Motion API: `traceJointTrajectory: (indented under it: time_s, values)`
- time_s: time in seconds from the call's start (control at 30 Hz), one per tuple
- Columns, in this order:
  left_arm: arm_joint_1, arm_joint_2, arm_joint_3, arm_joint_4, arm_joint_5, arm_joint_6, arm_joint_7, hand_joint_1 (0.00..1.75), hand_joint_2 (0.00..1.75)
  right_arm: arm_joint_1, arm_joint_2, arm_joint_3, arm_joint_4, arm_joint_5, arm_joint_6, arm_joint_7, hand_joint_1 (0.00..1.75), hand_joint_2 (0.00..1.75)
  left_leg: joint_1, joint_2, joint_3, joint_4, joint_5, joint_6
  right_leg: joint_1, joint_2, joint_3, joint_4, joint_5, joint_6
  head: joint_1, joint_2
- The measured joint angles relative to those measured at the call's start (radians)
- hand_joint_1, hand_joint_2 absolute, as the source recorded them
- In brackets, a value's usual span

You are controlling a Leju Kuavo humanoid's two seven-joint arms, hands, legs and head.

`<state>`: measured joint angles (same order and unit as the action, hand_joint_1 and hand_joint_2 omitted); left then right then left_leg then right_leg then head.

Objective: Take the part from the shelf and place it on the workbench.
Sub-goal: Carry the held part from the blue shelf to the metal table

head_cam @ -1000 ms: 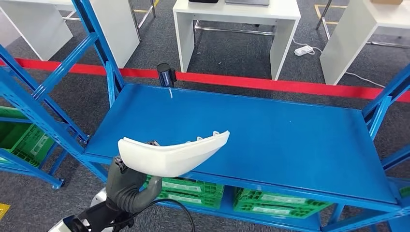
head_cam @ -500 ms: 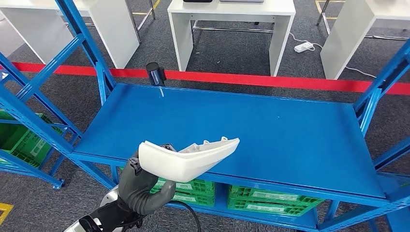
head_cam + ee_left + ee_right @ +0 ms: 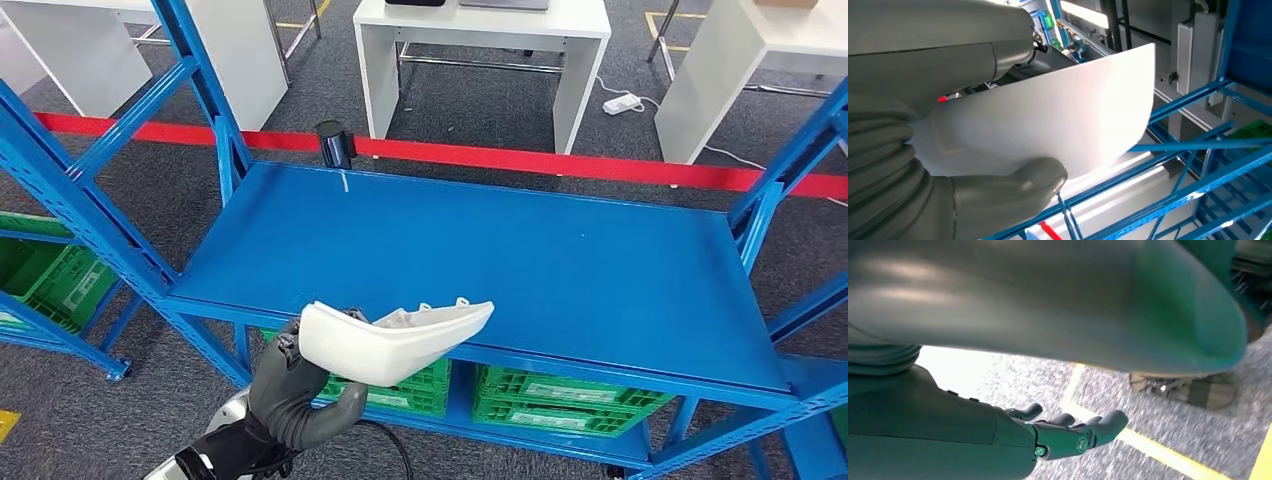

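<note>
The part [image 3: 400, 338] is a white curved plastic shell with small tabs along its far edge. My left hand [image 3: 295, 390] grips it from below at its left end and holds it in the air over the front edge of the blue shelf board [image 3: 520, 250]. In the left wrist view the part [image 3: 1058, 125] spreads out wide, with the thumb [image 3: 1003, 195] pressed against its face. My right hand [image 3: 1068, 432] hangs over the grey floor with its fingers loosely apart and nothing in them.
Green crates [image 3: 560, 395] sit under the blue board, and more [image 3: 40, 285] stand at the left. Blue uprights frame both ends. A dark cylinder [image 3: 334, 143] stands at the board's back left corner. Beyond a red barrier belt [image 3: 560, 165] stand white tables [image 3: 480, 40].
The whole view has swayed a little. My left hand and the part have shifted slightly right and lower against the board's front edge, with the grip unchanged.
</note>
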<state>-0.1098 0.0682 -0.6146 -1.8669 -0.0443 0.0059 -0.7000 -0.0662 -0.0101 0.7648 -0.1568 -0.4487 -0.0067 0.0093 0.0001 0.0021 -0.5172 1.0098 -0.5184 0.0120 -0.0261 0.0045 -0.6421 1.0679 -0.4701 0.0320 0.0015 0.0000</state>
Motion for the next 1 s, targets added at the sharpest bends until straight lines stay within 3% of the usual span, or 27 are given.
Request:
traceJointTrajectory:
  time_s: [0.1,0.13,0.17,0.2,0.3,0.33,0.43,0.5,0.53,0.6,0.63,0.67,0.7,0.73,0.8,0.87,0.97,1.0]
  values:
    - [-0.004,0.000,0.000,0.010,0.005,-0.015,0.000,1.75,1.75,-0.002,0.000,0.000,0.000,-0.003,0.000,-0.011,0.00,0.00,-0.001,0.005,-0.024,-0.003,0.021,0.013,0.001,0.000,-0.059,0.163,-0.120,0.009,0.007,0.000]
    - [-0.004,0.000,0.000,0.013,0.007,-0.021,0.000,1.75,1.75,-0.002,0.000,0.000,0.000,-0.006,0.000,-0.012,0.00,0.00,-0.002,0.006,-0.032,-0.002,0.026,0.014,0.002,0.000,-0.074,0.217,-0.147,0.011,0.008,0.000]
    - [-0.004,0.000,0.000,0.017,0.009,-0.027,0.000,1.75,1.75,-0.002,-0.001,0.000,0.000,-0.010,0.000,-0.012,0.00,0.00,-0.003,0.006,-0.040,0.001,0.031,0.014,0.002,0.000,-0.073,0.241,-0.154,0.011,0.009,0.000]
    - [-0.004,0.000,0.000,0.021,0.010,-0.034,0.000,1.75,1.75,-0.002,-0.001,0.000,0.000,-0.014,0.000,-0.013,0.00,0.00,-0.004,0.006,-0.046,0.003,0.035,0.014,0.004,0.000,-0.052,0.227,-0.143,0.010,0.010,0.000]
    - [-0.011,0.000,-0.003,0.034,0.006,-0.047,0.000,1.75,1.75,-0.003,-0.002,0.000,0.000,-0.023,0.000,-0.031,0.00,0.00,-0.005,0.006,-0.061,0.016,0.041,0.008,0.009,0.000,0.081,0.035,-0.079,-0.002,0.011,0.000]
    - [-0.013,-0.001,-0.005,0.039,0.003,-0.048,0.000,1.75,1.75,-0.003,-0.002,0.000,0.000,-0.026,0.000,-0.044,0.00,0.00,-0.006,0.006,-0.064,0.019,0.044,0.004,0.013,0.000,0.107,-0.010,-0.068,-0.008,0.012,0.000]
    - [-0.015,0.000,-0.008,0.053,-0.001,-0.052,0.001,1.75,1.75,-0.002,-0.002,-0.001,0.000,-0.034,0.000,-0.078,0.00,0.00,-0.008,0.006,-0.071,0.021,0.055,-0.014,0.017,0.000,0.111,-0.038,-0.060,-0.027,0.011,0.000]
    - [-0.016,0.001,-0.008,0.062,0.000,-0.065,0.001,1.75,1.75,-0.002,-0.001,-0.002,0.000,-0.039,-0.001,-0.099,0.00,0.00,-0.007,0.002,-0.082,0.038,0.038,-0.026,0.011,-0.003,0.104,-0.046,-0.049,-0.041,0.009,0.000]
    - [-0.017,0.002,-0.009,0.069,0.002,-0.076,0.001,1.75,1.75,-0.002,0.000,-0.004,0.000,-0.045,-0.002,-0.114,0.00,0.00,-0.005,0.001,-0.094,0.071,0.009,-0.032,0.008,-0.004,0.098,-0.049,-0.042,-0.046,0.007,0.000]
    - [-0.021,0.002,-0.009,0.090,0.006,-0.101,0.001,1.75,1.75,-0.002,0.000,-0.011,0.000,-0.060,-0.003,-0.148,0.00,0.00,0.001,0.000,-0.135,0.189,-0.072,-0.043,0.007,-0.005,0.082,-0.049,-0.029,-0.051,0.001,0.000]
    - [-0.023,0.002,-0.010,0.102,0.008,-0.111,0.001,1.75,1.75,-0.002,0.000,-0.017,0.000,-0.068,-0.003,-0.164,0.00,0.00,0.004,0.000,-0.152,0.248,-0.103,-0.048,0.007,-0.005,0.073,-0.048,-0.022,-0.050,0.000,0.000]
    - [-0.026,0.002,-0.011,0.113,0.009,-0.120,0.001,1.75,1.75,-0.002,0.000,-0.022,0.000,-0.074,-0.003,-0.178,0.00,0.00,0.007,0.000,-0.157,0.283,-0.115,-0.052,0.007,-0.005,0.064,-0.047,-0.016,-0.048,0.000,0.000]
    - [-0.030,0.001,-0.012,0.124,0.010,-0.125,0.001,1.75,1.75,-0.002,-0.001,-0.027,0.000,-0.079,-0.003,-0.189,0.00,0.00,0.010,0.000,-0.144,0.281,-0.107,-0.054,0.007,-0.005,0.056,-0.046,-0.010,-0.045,-0.001,0.000]
    - [-0.036,-0.001,-0.014,0.133,0.011,-0.128,0.001,1.75,1.75,-0.002,-0.002,-0.031,0.000,-0.083,-0.003,-0.195,0.00,0.00,0.012,0.000,-0.112,0.239,-0.083,-0.056,0.006,-0.005,0.049,-0.045,-0.004,-0.042,-0.001,0.000]
    - [-0.050,-0.007,-0.018,0.150,0.012,-0.130,0.001,1.75,1.75,-0.002,-0.005,-0.039,0.000,-0.088,-0.003,-0.202,0.00,0.00,0.014,-0.001,-0.018,0.095,-0.038,-0.054,0.004,-0.005,0.038,-0.041,0.005,-0.032,-0.002,0.000]
    - [-0.061,-0.012,-0.024,0.162,0.012,-0.131,0.001,1.75,1.75,-0.002,-0.010,-0.046,0.000,-0.094,-0.003,-0.200,0.00,0.00,0.010,-0.005,0.029,0.010,-0.023,-0.043,0.003,-0.004,0.032,-0.039,0.015,-0.018,-0.001,0.000]
    - [-0.073,-0.019,-0.031,0.180,0.012,-0.129,0.001,1.75,1.75,0.000,-0.015,-0.058,0.000,-0.119,-0.003,-0.189,0.00,0.00,0.004,-0.007,0.017,0.001,-0.013,-0.016,0.000,-0.002,0.027,-0.042,0.029,0.005,0.000,0.000]
    - [-0.078,-0.022,-0.033,0.185,0.012,-0.127,0.001,1.75,1.75,0.002,-0.017,-0.064,0.000,-0.129,-0.003,-0.188,0.00,0.00,0.004,-0.006,0.010,-0.001,-0.005,-0.006,-0.001,-0.002,0.021,-0.034,0.019,0.010,0.001,0.000]
